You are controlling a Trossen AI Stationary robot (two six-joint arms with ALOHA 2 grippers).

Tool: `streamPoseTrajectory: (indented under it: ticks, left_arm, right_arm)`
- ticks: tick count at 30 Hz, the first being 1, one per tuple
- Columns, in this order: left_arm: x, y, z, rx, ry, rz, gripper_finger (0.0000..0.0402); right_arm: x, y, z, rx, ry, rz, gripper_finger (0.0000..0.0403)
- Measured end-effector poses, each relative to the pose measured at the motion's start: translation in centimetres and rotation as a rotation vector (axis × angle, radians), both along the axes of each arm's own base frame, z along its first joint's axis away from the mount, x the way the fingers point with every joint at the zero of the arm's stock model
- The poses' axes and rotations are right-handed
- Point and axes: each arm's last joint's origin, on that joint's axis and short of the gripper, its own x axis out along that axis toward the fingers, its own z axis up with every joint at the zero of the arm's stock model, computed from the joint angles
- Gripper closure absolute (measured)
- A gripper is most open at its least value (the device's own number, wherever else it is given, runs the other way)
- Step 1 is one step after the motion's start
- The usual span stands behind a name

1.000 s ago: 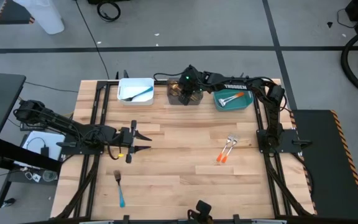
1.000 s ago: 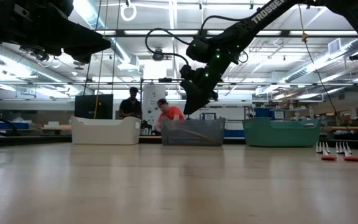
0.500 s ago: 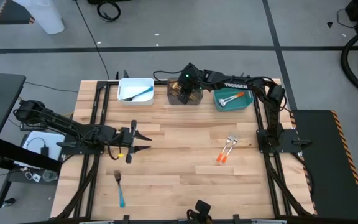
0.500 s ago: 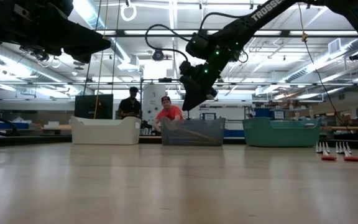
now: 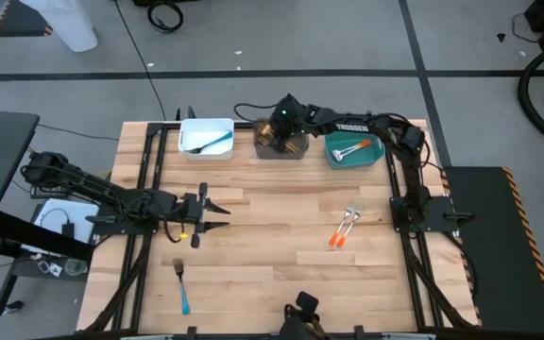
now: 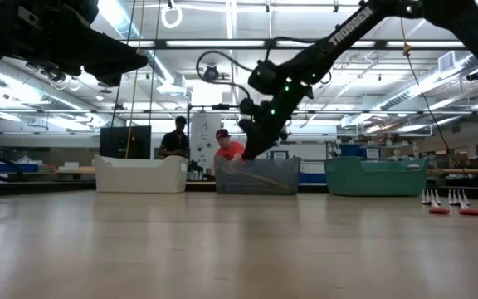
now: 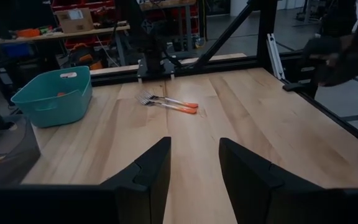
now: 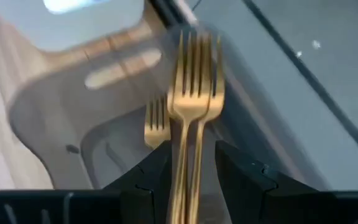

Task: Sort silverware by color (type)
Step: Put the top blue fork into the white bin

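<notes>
My right gripper (image 8: 190, 163) is over the grey bin (image 5: 281, 144) at the far edge, part open around two gold forks (image 8: 194, 81) that lie one on the other, tines pointing away from the wrist. Another gold fork (image 8: 156, 123) lies in that bin. On the table lie two orange-handled forks (image 5: 345, 227) side by side and a blue-handled fork (image 5: 181, 283). A blue-handled utensil lies in the white bin (image 5: 206, 137) and orange-handled ones in the teal bin (image 5: 354, 149). My left gripper (image 5: 227, 214) hangs open over the table's left middle, holding nothing. My right gripper has the handles (image 8: 188, 155) of the two gold forks between its two open fingers (image 8: 151, 174). The fingers lie along the handles, slanting down from the table's right side. The forks stick out ahead of the fingers, tines foremost, still resting in the grey bin.
The three bins stand in a row along the far edge, white, grey, teal. Dark frame rails run down both sides of the table. People show in the room behind the bins in the low view. Bare wood lies in the table's middle.
My right gripper has shifted a little toward the far edge, staying part open.
</notes>
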Motion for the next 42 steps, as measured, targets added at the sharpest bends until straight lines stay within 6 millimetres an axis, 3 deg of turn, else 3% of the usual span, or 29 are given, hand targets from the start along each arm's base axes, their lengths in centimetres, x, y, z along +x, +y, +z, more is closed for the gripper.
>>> streamPoseTrajectory:
  ticks: [6,11,19,24,29,35,42]
  left_arm:
    - [0.0,0.0,-0.1,-0.011,0.010,0.002,0.0258]
    - [0.0,0.0,-0.2,-0.008,0.017,0.002,0.0258]
    - [0.0,0.0,-0.2,-0.008,0.017,0.002,0.0258]
    - [0.0,0.0,-0.2,-0.007,0.023,0.002,0.0258]
    - [-0.1,0.0,-0.6,-0.010,0.063,0.004,0.0258]
    - [-0.3,0.1,-1.6,-0.129,0.183,0.038,0.0258]
    - [-0.6,0.1,-1.5,-0.180,0.506,0.103,0.0258]
  right_arm:
    - [0.2,-0.4,-2.5,0.026,0.059,-0.023,0.0270]
    - [0.3,-0.4,-2.9,0.042,0.054,-0.022,0.0270]
    - [0.4,0.0,-0.4,0.036,0.026,-0.019,0.0270]
    - [0.5,0.7,2.5,0.051,-0.002,-0.003,0.0270]
    - [1.6,3.3,3.2,0.117,-0.036,0.088,0.0270]
    - [3.3,8.3,2.8,0.155,0.021,0.202,0.0271]
    - [4.4,14.2,2.7,0.095,0.103,0.321,0.0275]
